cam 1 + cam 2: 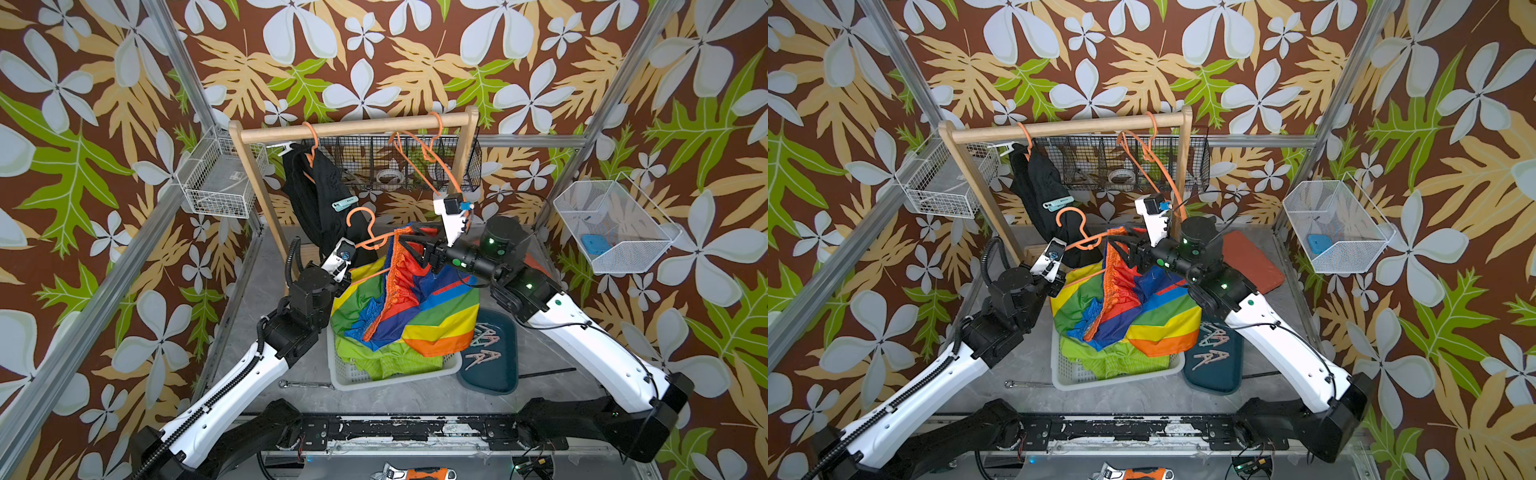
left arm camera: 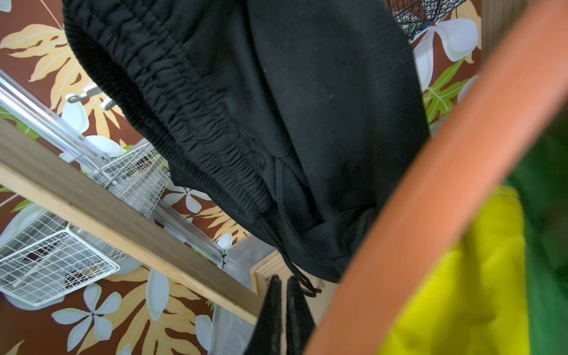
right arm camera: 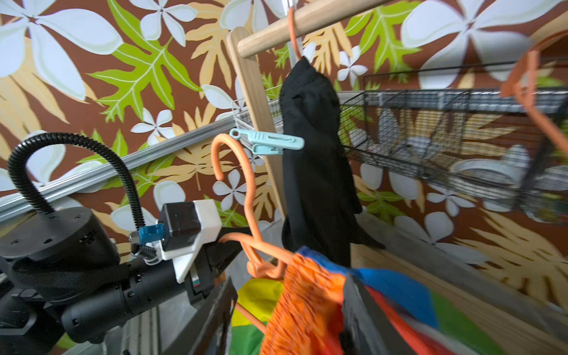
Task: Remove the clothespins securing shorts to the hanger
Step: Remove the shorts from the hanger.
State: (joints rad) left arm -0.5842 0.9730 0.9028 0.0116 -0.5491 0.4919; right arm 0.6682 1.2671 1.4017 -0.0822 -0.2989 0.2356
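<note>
Orange elastic of the colour-blocked shorts lies between the right gripper's parted fingers; the left gripper's fingers press together by the orange hanger. Pulling away could snag cloth. A mint clothespin grips the far black shorts.

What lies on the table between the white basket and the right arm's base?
A dark teal tray holding loose clothespins, beside the white basket; both top views show it.
</note>
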